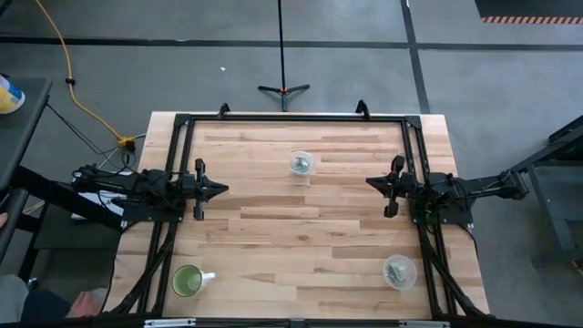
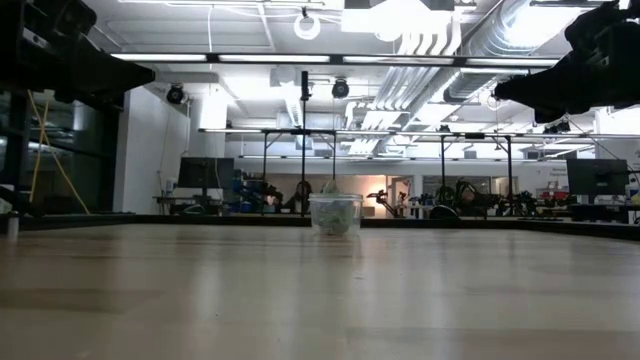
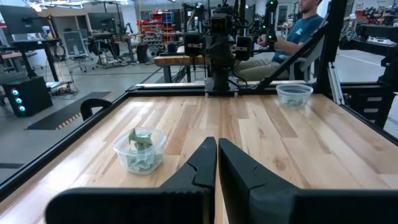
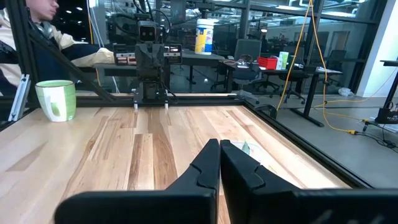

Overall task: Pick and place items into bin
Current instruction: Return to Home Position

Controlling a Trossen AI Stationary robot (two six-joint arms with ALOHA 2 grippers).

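The pale green-and-white scraps sit inside two small clear cups. One cup (image 1: 301,164) stands on its base near the table's far middle; it also shows in the low view (image 2: 335,213) and in the left wrist view (image 3: 140,151). The second cup (image 1: 399,271) stands near the near right corner and shows in the left wrist view (image 3: 294,94). My left gripper (image 1: 221,189) hovers slightly open over the left side (image 3: 216,155). My right gripper (image 1: 371,182) hovers shut over the right side (image 4: 219,155). Neither touches anything.
A green mug with a white handle (image 1: 189,281) stands near the near left corner, and shows in the right wrist view (image 4: 56,99). A black frame (image 1: 291,118) runs around the table edges. Bare wood lies between the two grippers. People sit beyond the table's left and right sides.
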